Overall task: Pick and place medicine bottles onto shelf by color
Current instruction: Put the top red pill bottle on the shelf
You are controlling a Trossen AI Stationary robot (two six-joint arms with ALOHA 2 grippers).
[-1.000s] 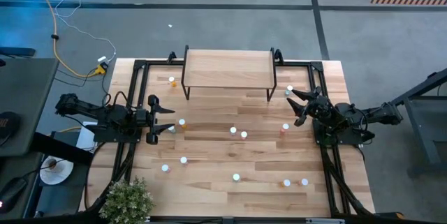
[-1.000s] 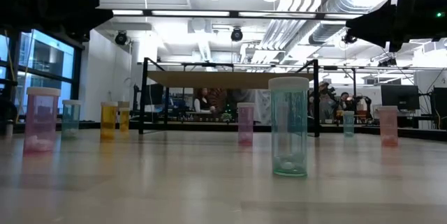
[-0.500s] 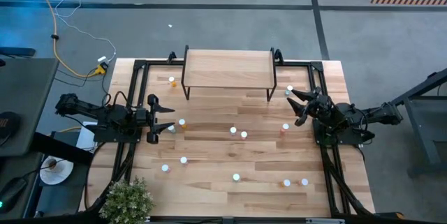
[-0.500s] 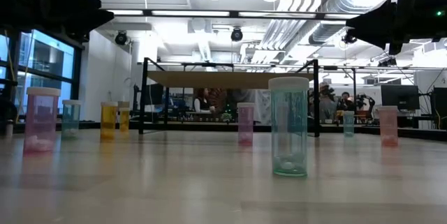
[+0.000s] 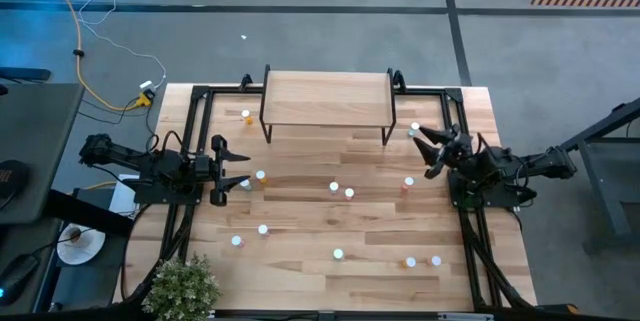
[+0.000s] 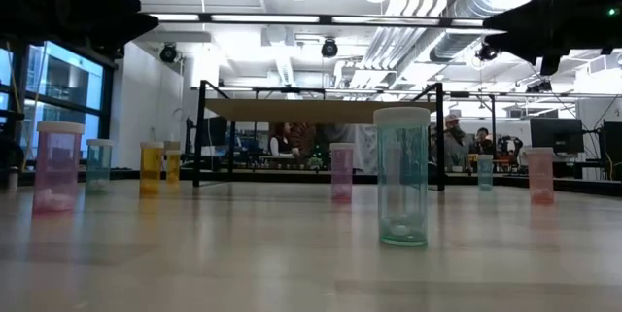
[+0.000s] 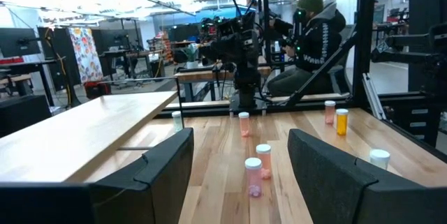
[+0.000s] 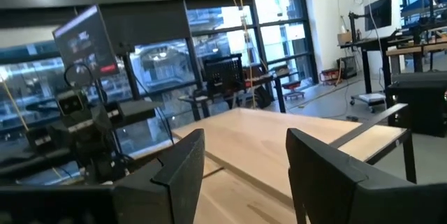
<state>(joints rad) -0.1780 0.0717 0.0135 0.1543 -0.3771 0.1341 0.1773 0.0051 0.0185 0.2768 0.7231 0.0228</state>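
Left gripper [image 5: 232, 168] jaws spread, empty, at table's left edge, a bottle just beside its tips. Shelf [image 5: 326, 97] at far edge, top bare. Right gripper [image 5: 428, 147] jaws spread, empty, raised near the shelf's right leg. Medicine bottles [image 5: 340, 192] scattered upright on tabletop. Low view shows contents: teal bottle [image 6: 401, 177] and pink bottle [image 6: 57, 168] each hold small pale pieces at bottom.

Table [image 5: 300, 241]: pale planked wood with a smooth satin sheen. Shelf [image 5: 328, 99]: matt light wood on thin black metal legs. Medicine bottles [image 6: 401, 178]: glossy translucent plastic with white caps. Gripper fingers [image 7: 328, 175]: matt black plastic.
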